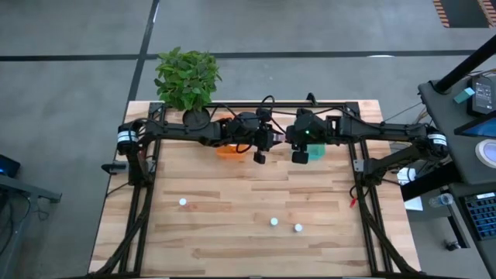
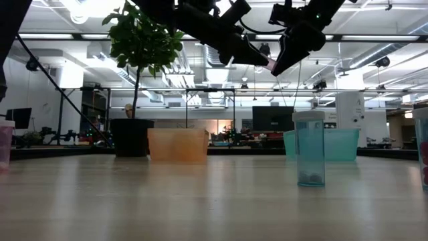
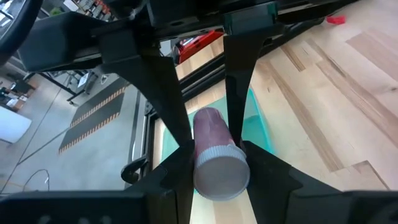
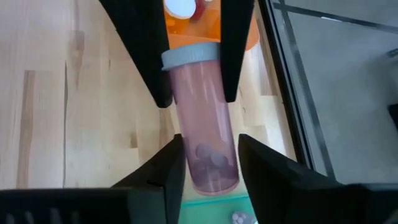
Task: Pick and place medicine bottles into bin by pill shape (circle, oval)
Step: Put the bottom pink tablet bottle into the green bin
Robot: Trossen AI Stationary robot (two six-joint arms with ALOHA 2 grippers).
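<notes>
A pink translucent medicine bottle (image 4: 199,112) with a white cap is held between my two grippers, high above the table's far middle. My left gripper (image 1: 260,157) is shut on its cap end, and my right gripper (image 1: 299,157) is closing on its bottom end. Several pills lie in its bottom (image 4: 210,158). The orange tub (image 1: 229,151) and the teal tub (image 1: 316,152) stand on the table below them. Three more white-capped bottles (image 1: 183,203), (image 1: 273,222), (image 1: 298,228) stand upright on the near half of the table. My left gripper pinches the bottle between its two fingers just below the white cap (image 3: 221,177). It comes from the table's left, slanting down. The bottle is lifted clear over the tubs. My right gripper has the bottle's bottom end (image 4: 211,171) between its two fingers, coming from the table's right and slanting down. The bottle lies along its fingers, cap end away from it.
A black plant pot (image 1: 194,116) with a leafy plant stands at the far left, beside the orange tub. The orange tub holds a white-capped bottle (image 4: 180,7). In the low view a teal bottle (image 2: 309,148) stands in front of the teal tub (image 2: 341,144).
</notes>
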